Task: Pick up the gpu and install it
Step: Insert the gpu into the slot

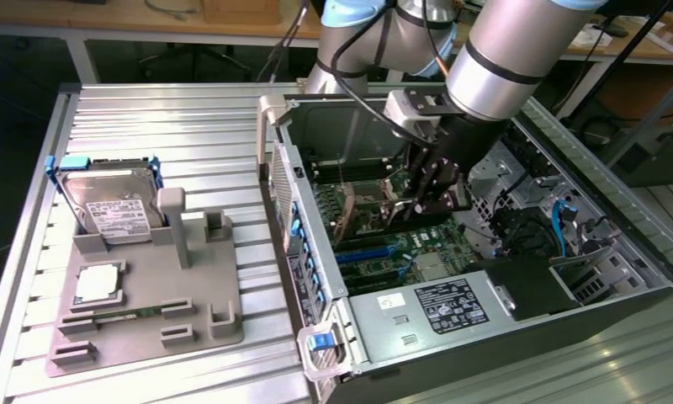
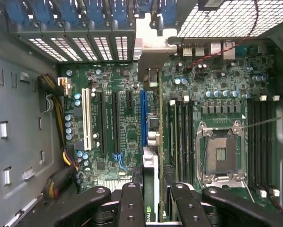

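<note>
Wrist view: the gpu [image 2: 151,156] stands on its edge between my fingers [image 2: 131,203], and my hand [image 2: 151,201] is clamped on it. Its silver bracket [image 2: 153,45] is still short of the back wall of the case and its row of slot covers [image 2: 80,47]. The card is still held up, just beside the blue slot [image 2: 143,118] on the green board [image 2: 118,118]. It is not pushed in yet.

In the exterior view, my hand [image 1: 432,198] is down inside the open case [image 1: 606,252]. A hard drive [image 1: 112,206] sits in a grey holder [image 1: 145,311] on the surface [image 1: 145,118], well apart from the case.
</note>
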`<state>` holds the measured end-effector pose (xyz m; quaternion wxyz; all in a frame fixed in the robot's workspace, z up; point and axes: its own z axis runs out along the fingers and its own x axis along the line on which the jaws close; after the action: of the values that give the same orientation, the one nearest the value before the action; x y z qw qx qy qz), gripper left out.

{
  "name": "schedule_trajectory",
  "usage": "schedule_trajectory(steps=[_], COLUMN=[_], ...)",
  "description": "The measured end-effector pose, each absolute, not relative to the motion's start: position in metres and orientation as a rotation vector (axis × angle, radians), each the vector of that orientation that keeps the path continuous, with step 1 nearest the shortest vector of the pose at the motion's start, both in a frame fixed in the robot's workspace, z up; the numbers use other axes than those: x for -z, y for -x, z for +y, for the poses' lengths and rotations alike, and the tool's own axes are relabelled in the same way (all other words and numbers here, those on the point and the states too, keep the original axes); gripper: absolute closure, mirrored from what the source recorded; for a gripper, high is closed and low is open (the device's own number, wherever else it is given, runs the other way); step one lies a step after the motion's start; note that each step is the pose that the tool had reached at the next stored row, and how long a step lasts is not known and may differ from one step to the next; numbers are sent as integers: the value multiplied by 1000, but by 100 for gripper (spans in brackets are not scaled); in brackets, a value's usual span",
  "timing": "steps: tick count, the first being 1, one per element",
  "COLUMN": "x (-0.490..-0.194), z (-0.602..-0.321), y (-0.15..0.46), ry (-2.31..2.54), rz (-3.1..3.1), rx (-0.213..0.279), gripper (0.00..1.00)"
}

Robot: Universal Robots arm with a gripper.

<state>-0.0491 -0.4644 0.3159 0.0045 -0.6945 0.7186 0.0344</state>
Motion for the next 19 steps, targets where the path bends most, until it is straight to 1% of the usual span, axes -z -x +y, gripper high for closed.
schedule_trajectory(steps=[8,19], x=[-296,-276], z=[-470,-470], y=[74,84], ry=[2176,2176], rz=[2251,2251], rx=[-108,-107], gripper=[73,73])
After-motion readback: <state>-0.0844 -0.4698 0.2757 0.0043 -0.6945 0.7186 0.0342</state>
